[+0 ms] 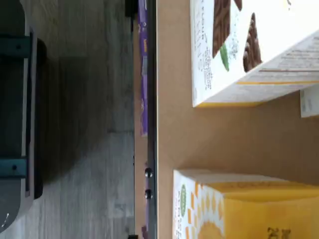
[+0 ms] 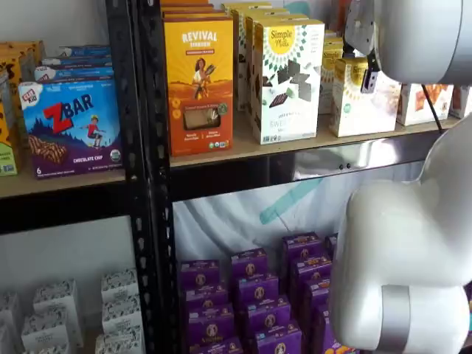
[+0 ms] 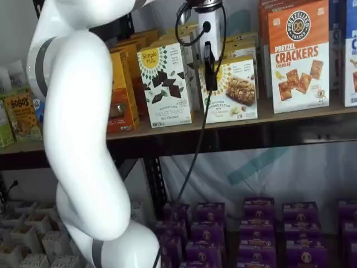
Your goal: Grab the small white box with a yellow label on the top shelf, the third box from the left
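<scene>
Wrist view, target: the small white box (image 1: 234,209), yellow label showing, stands on the top shelf (image 1: 224,134) with a bare strip of board between it and the taller white carton (image 1: 239,50) with chocolate pieces.
Wrist view, edge: the shelf's dark front rail (image 1: 151,119) runs past both cartons; grey floor (image 1: 79,124) lies beyond.
Shelf view, target: the small white box (image 2: 361,99) sits right of the taller white carton (image 2: 287,81), partly behind the white arm (image 2: 413,37); the orange carton (image 2: 198,85) stands further left.
Shelf view, lower stock: purple boxes (image 2: 258,295) are packed in rows below; pale cartons (image 2: 59,310) fill the next bay.
Shelf view, end effector: the end effector (image 3: 210,70) hangs just in front of the small white box (image 3: 237,89), side-on; the fingers give no clear gap, though it is probably spread wide, and nothing is held.
Shelf view, neighbours: the pretzel crackers carton (image 3: 298,56) stands right of the target, well apart.
Step in hand: approach, by my reading.
Doing it well: centre the fingers on the short box, come in level above the board, and keep clear of the tall carton's side before closing.
</scene>
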